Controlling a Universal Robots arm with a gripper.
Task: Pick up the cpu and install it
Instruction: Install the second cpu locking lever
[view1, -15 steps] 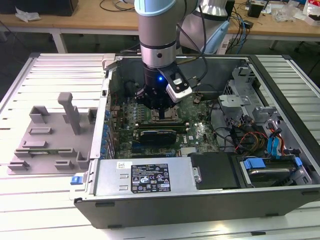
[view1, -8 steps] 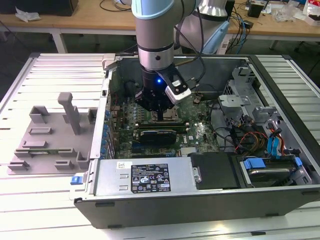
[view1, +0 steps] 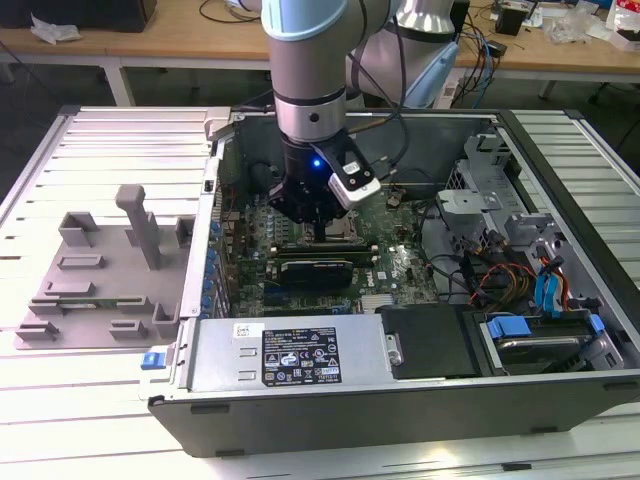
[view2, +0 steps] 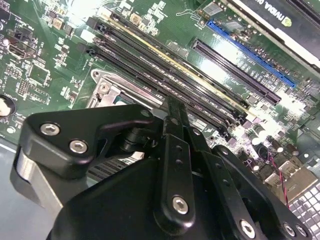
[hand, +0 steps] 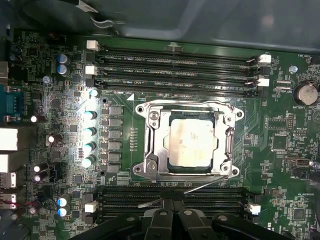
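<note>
The cpu (hand: 191, 143), a square chip with a silvery top, lies flat inside the metal-framed socket (hand: 150, 150) on the green motherboard in the first wrist view. My gripper (hand: 173, 204) hovers just beside the socket's edge, over the memory slots, with its black fingers (hand: 161, 220) pressed together and nothing between them. A thin metal socket lever (hand: 202, 187) lies between the fingertips and the socket frame. In the second wrist view the gripper (view2: 173, 107) points down at the socket's corner (view2: 107, 92). In the exterior view the gripper (view1: 322, 230) is low over the board inside the case.
The open computer case (view1: 350, 400) surrounds the arm, with a power supply (view1: 290, 355) at the front. Drive bays and cables (view1: 520, 280) are on the exterior view's right. A graphics card (view1: 315, 268) sits beside the gripper. A grey fixture (view1: 100, 270) stands on the exterior view's left.
</note>
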